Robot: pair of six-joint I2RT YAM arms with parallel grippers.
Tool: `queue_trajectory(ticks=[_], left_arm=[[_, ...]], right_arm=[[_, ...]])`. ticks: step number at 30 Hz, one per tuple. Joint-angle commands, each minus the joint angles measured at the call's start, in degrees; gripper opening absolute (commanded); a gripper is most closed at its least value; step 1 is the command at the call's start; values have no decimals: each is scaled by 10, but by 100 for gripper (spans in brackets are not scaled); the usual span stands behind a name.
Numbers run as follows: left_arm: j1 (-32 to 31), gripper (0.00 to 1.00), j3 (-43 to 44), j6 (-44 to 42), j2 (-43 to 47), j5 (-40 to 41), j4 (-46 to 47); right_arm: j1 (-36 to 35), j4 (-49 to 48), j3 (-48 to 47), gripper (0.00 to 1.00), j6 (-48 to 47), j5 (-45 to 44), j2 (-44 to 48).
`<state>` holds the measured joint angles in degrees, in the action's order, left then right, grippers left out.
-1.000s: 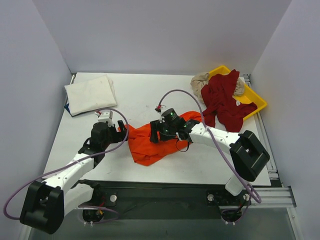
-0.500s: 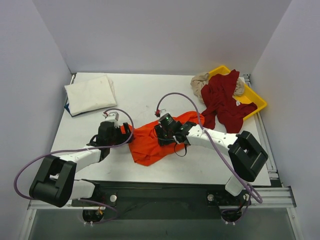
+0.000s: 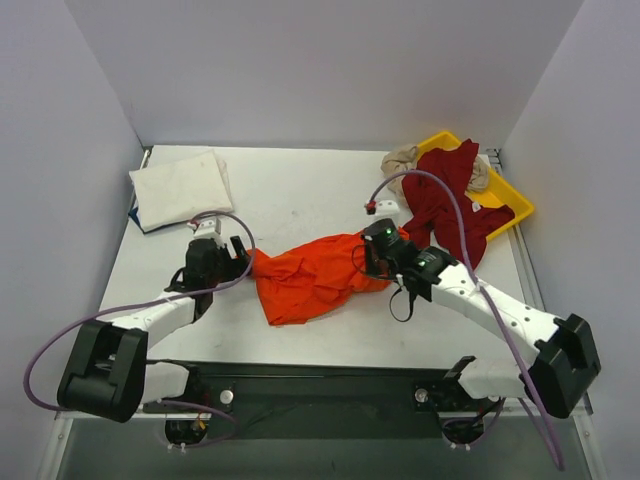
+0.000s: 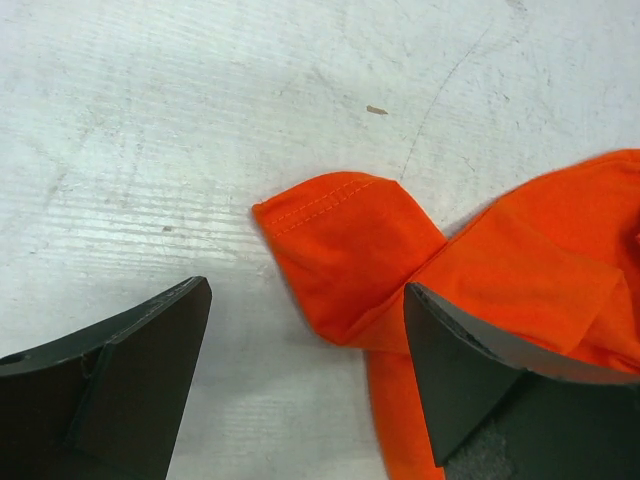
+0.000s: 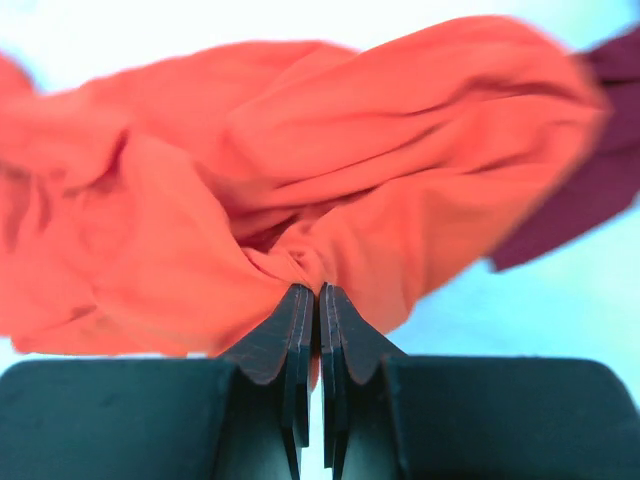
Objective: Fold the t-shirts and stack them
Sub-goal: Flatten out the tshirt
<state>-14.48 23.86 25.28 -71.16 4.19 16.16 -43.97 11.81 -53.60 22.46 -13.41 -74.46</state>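
Right gripper (image 5: pixel 318 300), clamped on the orange shirt (image 3: pixel 305 282), has just closed on its right end, while the left gripper (image 4: pixel 305 300) waits, jaws apart, around a sleeve (image 4: pixel 340 240); folding seems yet to start.

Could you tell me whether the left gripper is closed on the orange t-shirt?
No: the left gripper is open, its fingers wide apart with a sleeve of the orange t-shirt between them.
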Motion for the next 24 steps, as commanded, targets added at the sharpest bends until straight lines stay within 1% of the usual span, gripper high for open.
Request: queue_trajectory(ticks=[1, 2, 5, 9, 15, 19, 24], left_arm=[[5, 88, 34, -2, -31, -14, 19], [6, 84, 43, -2, -51, -21, 23], [6, 77, 51, 0, -83, -35, 33], [8, 73, 54, 1, -100, -23, 40], [16, 71, 56, 6, -96, 0, 41], [25, 69, 62, 9, -104, -8, 48], [34, 68, 83, 19, -144, -35, 55]], right_arm=[[27, 30, 28, 4, 9, -50, 33], [35, 30, 31, 4, 9, -50, 32], [41, 30, 34, 5, 11, -44, 19], [44, 30, 30, 4, 12, -37, 3], [44, 30, 26, 4, 10, -35, -7], [44, 31, 25, 4, 10, -33, -7], [44, 31, 25, 4, 9, -32, -8]])
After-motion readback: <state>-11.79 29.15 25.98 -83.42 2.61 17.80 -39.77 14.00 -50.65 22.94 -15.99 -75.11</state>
